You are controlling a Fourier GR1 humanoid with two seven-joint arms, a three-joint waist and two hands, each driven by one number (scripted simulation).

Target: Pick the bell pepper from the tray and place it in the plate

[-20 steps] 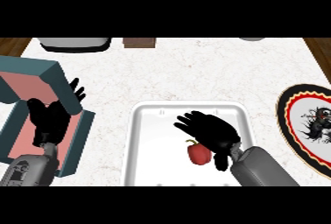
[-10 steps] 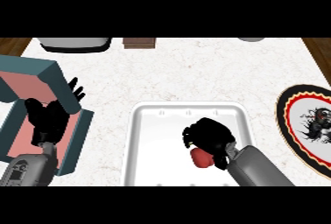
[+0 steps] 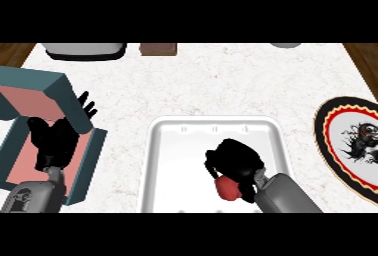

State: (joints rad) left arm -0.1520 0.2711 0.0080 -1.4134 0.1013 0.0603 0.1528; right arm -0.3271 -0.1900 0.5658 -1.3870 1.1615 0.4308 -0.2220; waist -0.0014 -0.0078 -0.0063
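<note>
1. A white tray [image 3: 176, 170] sat in the middle of the pale surface [image 3: 221, 85], and the only thing in it was the red bell pepper [image 3: 229, 189], lying toward the tray's near right part.
2. A round plate [image 3: 334, 150] with a dark scalloped rim and a red ring lay to the right of the tray, apart from it, with nothing on it but its own printed figure.
3. A teal box [image 3: 55, 85] with a pink inside stood at the left.
4. The right robot hand [image 3: 235, 159] was inside the tray, fingers curled down round the bell pepper, which showed just beneath the palm, between the fingertips and the thumb.
5. The left robot hand [image 3: 57, 137] rested over the box, fingers straight and spread, holding nothing.
</note>
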